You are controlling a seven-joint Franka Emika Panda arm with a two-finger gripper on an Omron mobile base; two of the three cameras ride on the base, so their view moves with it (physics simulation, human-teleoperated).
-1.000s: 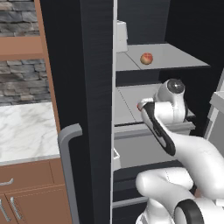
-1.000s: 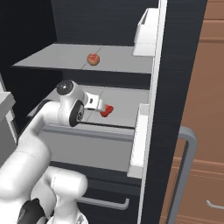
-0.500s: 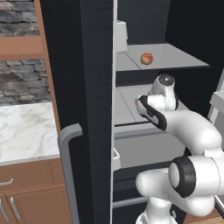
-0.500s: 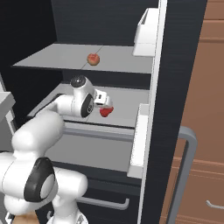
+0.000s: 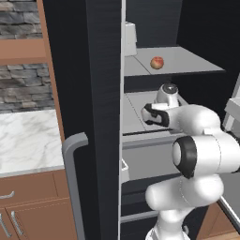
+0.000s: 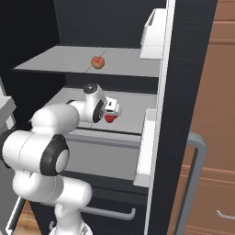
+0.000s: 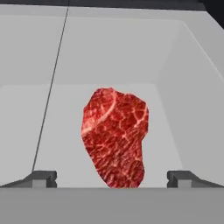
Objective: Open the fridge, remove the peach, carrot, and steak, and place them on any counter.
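The fridge [image 5: 89, 93] stands open, and my arm reaches in over its second light-grey shelf [image 6: 133, 103]. On that shelf lies the steak [image 7: 116, 138], a marbled red slab, also seen as a red lump [image 6: 110, 119] under my hand. My gripper [image 7: 111, 179] is open, its fingertips [image 7: 41, 178] standing wide on either side of the steak's near end without touching it. In the right base view the gripper [image 6: 111, 113] hovers just above the meat. The peach [image 5: 157, 62] [image 6: 97, 61] rests on the shelf above. The carrot is out of view. The marble counter [image 5: 28, 140] lies left of the fridge.
A white door bin [image 6: 153, 39] hangs on the open right door [image 6: 183, 69]. A grey drawer front [image 6: 105, 156] sits just below the steak's shelf. The left door's grey bar handle [image 5: 72, 178] juts out near the counter. Brown cabinets [image 5: 28, 211] are under the marble.
The arm has folded and pushed the hand deeper over the second shelf, closer to the steak. The jaws stayed wide apart. Peach and steak have not moved.
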